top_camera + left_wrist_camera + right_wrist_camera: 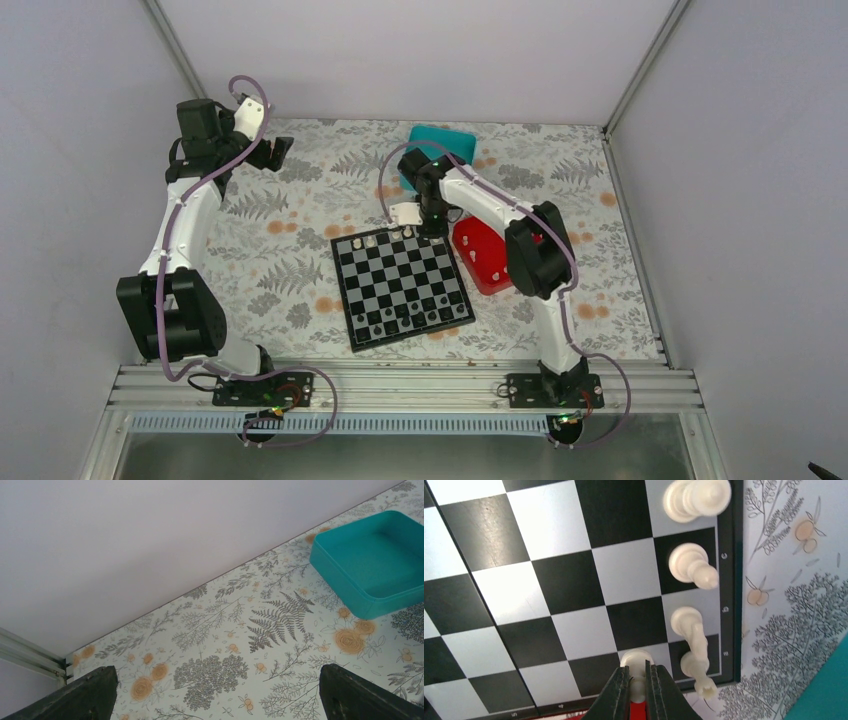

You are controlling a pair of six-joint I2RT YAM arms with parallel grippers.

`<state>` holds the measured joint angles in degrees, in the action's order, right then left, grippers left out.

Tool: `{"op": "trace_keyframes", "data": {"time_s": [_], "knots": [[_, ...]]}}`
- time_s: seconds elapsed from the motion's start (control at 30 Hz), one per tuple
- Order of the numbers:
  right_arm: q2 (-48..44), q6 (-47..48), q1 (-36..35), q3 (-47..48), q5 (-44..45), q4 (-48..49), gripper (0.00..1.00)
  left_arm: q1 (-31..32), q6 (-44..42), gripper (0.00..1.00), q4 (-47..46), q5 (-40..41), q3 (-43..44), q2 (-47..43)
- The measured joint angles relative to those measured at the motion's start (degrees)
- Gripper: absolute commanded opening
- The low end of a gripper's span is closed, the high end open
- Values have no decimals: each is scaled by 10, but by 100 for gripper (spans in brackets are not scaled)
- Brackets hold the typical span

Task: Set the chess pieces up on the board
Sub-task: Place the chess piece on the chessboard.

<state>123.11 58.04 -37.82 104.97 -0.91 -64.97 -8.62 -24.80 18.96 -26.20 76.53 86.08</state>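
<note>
Right wrist | chess pieces (691, 566): five | right gripper (638, 679) pinches one

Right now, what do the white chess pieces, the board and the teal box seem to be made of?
Chess pieces: probably moulded plastic, cream, smooth with a soft sheen.
Board: hard flat sheet, perhaps plastic or coated metal; the light squares look silvery and faintly scratched.
Teal box: likely plastic, matte, even colour, rounded corners.

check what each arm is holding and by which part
The right gripper pinches a white chess piece by its upper part, base sticking out over the board. The left gripper is open, holding nothing.
</note>
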Motion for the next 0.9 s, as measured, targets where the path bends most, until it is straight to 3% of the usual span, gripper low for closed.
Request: {"op": "trace_keyframes", "data": {"time_s": [0.9], "knots": [[38,11,-1,8,-19,13,11,0,0,100,0,0,0,0]]}}
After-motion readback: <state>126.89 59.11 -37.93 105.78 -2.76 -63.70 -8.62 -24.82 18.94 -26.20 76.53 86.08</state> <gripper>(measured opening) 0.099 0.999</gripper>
